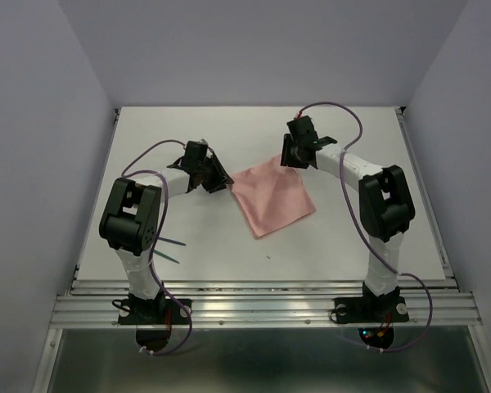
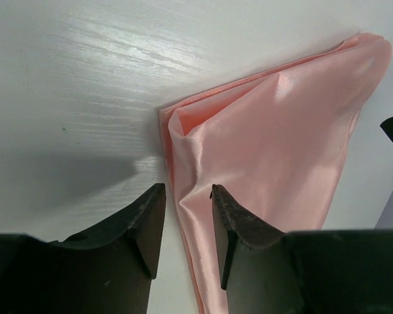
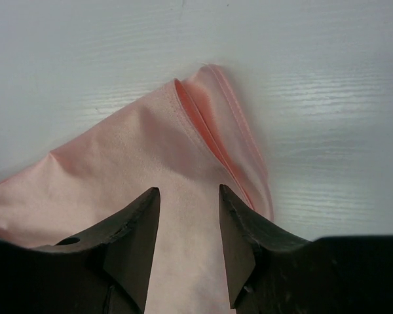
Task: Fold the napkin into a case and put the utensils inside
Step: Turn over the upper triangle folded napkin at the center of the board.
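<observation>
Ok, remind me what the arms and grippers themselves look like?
Both are alike: the left arm and right arm have chunky black joint housings joined by white links. A purple cable loops along each. The left gripper and right gripper each carry two matte black, wedge-shaped fingers tapering to blunt tips. No markings show.
</observation>
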Tool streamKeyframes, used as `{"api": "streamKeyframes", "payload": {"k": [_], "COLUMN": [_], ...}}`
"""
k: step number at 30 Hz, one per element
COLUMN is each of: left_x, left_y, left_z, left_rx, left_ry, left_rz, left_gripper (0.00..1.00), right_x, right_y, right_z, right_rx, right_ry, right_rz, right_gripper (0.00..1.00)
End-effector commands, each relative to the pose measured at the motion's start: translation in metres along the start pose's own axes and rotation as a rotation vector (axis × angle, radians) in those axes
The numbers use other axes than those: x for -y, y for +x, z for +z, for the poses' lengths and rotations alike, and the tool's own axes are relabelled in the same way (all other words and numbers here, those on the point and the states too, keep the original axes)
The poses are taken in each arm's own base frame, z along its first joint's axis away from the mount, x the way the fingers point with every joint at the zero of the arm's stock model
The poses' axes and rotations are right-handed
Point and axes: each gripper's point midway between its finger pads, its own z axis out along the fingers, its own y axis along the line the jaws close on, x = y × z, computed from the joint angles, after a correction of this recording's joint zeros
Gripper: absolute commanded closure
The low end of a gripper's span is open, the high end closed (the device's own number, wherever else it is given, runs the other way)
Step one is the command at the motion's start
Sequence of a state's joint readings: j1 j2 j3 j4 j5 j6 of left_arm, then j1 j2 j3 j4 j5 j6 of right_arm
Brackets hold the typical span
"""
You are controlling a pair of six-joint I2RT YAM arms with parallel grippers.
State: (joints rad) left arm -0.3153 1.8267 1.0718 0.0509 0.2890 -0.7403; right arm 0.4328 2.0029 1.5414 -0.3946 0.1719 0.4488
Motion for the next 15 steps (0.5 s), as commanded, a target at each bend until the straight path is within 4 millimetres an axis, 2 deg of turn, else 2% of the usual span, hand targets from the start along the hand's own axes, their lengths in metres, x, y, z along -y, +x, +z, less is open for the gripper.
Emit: {"api": "streamKeyframes", "payload": {"k": [1,4,6,7,8,11,14,15], "left_x": [0.013,0.015,0.014,0.016,0.016,0.017,0.017,0.020], "left_y": [-0.007,-0.009,-0.008,-0.010,-0.010,-0.012,-0.013,-0.015], "left_z": [0.004,0.007,0.011,0.012,0.013,0.015,0.016,0.016], "left_rx": [0.016,0.014,0.007,0.008,0.005,0.004,0.002,0.004], "left_ry": [0.037,0.036,0.031,0.032,0.031,0.030,0.030,0.034], "left_rz": [0.027,0.028,0.027,0.028,0.027,0.028,0.032,0.037], "left_gripper": [0.57,0.63,0.66,0.73,0.75,0.81,0.88,0.94], "right_x": [0.005,0.012,0.014,0.011,0.013,0.011,0.019,0.019], "right_y": [-0.024,-0.028,-0.021,-0.027,-0.022,-0.026,-0.030,-0.026], "right_z": [0.000,0.010,0.020,0.020,0.026,0.029,0.036,0.041], "right_rx": [0.051,0.039,0.002,0.010,-0.011,-0.005,-0.008,-0.018], "right_ry": [-0.021,-0.020,-0.006,-0.011,-0.004,-0.003,0.002,0.005], "right_rz": [0.000,-0.014,-0.041,-0.047,-0.056,-0.057,-0.041,-0.042], "right_gripper": [0.53,0.53,0.49,0.47,0.47,0.47,0.46,0.46]}}
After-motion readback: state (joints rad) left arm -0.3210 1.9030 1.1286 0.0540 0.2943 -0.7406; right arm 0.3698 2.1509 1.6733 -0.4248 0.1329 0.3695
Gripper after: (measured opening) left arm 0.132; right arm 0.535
